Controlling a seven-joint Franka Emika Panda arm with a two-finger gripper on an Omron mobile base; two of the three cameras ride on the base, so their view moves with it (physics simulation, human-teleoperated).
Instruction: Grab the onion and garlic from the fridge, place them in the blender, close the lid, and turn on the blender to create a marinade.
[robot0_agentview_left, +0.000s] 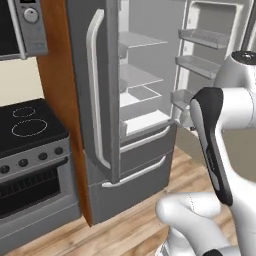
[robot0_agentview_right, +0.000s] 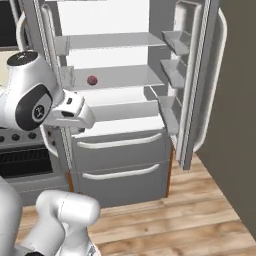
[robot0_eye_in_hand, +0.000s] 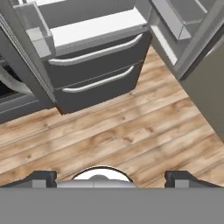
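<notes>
Small maroon onion (robot0_agentview_right: 92, 80) sits on fridge (robot0_agentview_right: 120, 150) shelf

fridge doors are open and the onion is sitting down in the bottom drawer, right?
Not quite. The fridge doors are open, but the onion sits on a middle shelf inside, above the drawers, which are shut. The right base view shows it.
</notes>
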